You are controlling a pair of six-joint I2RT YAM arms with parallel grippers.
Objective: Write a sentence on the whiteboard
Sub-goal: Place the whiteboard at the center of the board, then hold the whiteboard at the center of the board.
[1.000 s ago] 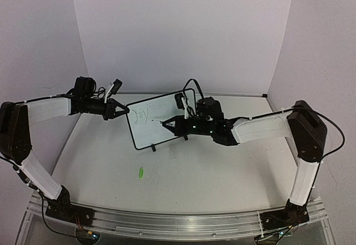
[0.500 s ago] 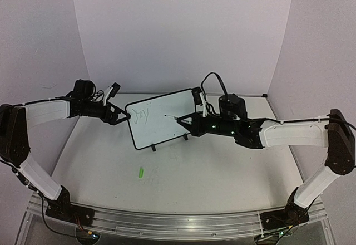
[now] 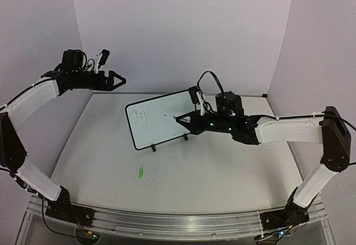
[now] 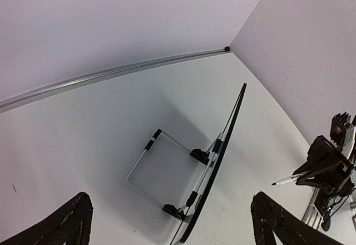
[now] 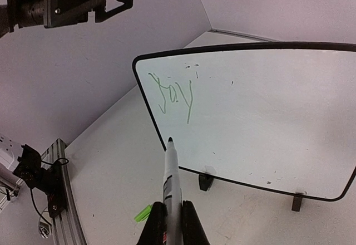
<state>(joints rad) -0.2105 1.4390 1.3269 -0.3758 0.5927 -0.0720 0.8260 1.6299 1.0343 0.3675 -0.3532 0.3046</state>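
Observation:
The whiteboard (image 3: 167,123) stands tilted on its two black feet at mid-table; the left wrist view shows it edge-on from behind (image 4: 223,145). The sentence (image 3: 143,115) is one short green scrawl at the board's upper left (image 5: 173,93). My right gripper (image 3: 186,120) is shut on a white marker (image 5: 171,170), also visible in the left wrist view (image 4: 288,180). The marker's dark tip hangs just off the board's face. My left gripper (image 3: 119,81) is open and empty, raised above and to the left of the board. It shows at the top left of the right wrist view (image 5: 118,3).
A green marker cap (image 3: 141,172) lies on the table in front of the board, seen beside my right fingers (image 5: 142,213). A wire stand (image 4: 146,147) props the board from behind. White walls close in the table at the back and sides.
My left gripper has opened, let go of the board's left edge and risen up and away to the left. The right arm stretched out earlier, drawing the marker back from the board, then held.

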